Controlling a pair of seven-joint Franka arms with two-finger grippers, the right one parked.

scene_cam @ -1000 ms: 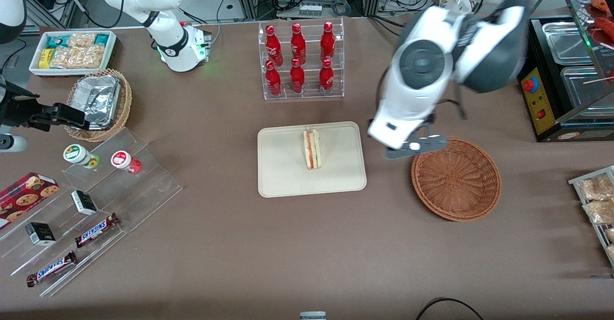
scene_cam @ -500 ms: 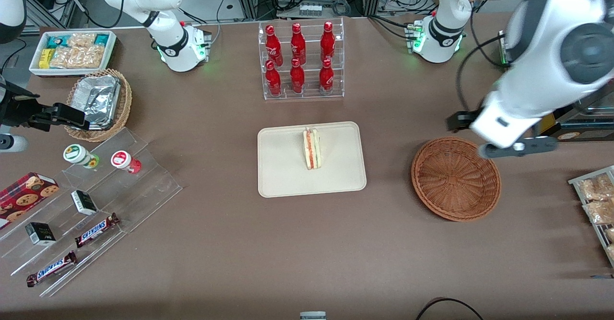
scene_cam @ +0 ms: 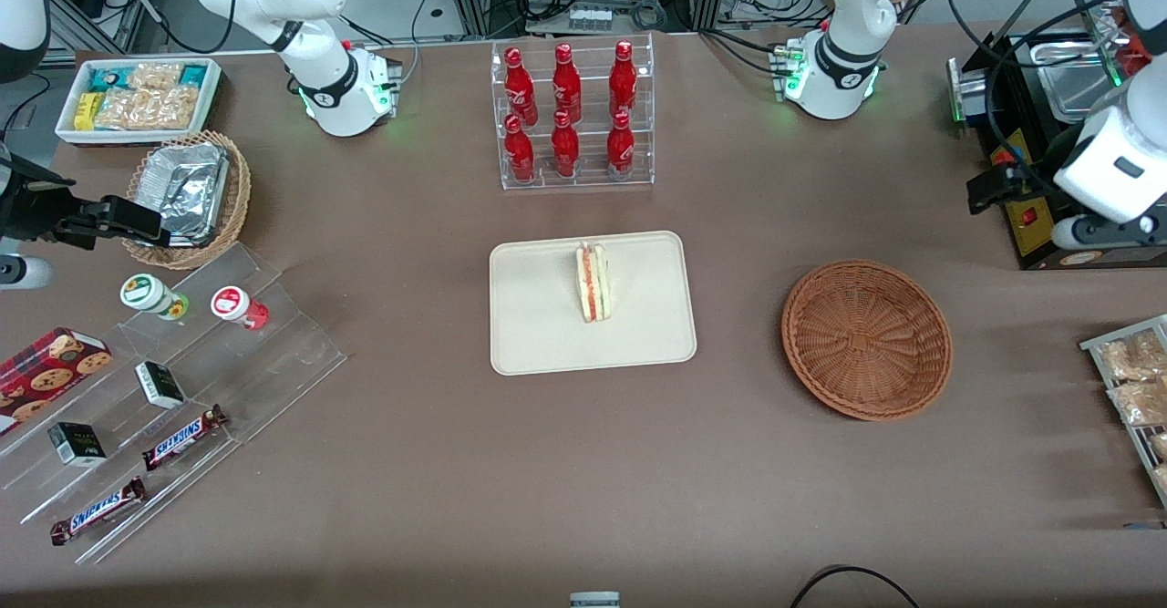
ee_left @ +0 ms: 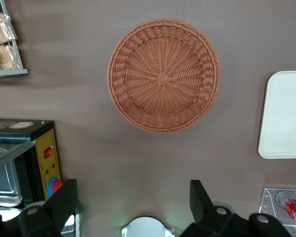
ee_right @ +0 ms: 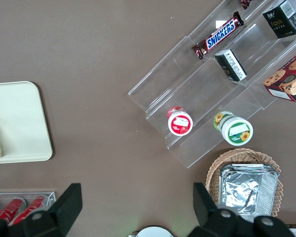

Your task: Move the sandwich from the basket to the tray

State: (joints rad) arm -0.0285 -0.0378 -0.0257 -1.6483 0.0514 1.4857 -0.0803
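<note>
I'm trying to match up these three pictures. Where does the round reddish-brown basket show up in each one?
Front view: the basket sits empty on the table, beside the tray that holds the sandwich, toward the working arm's end.
Left wrist view: the basket lies below the open gripper, nothing in it.
Right wrist view: not in it.
Shared landmark: the cream tray, whose rounded edge shows in all three views.
</note>
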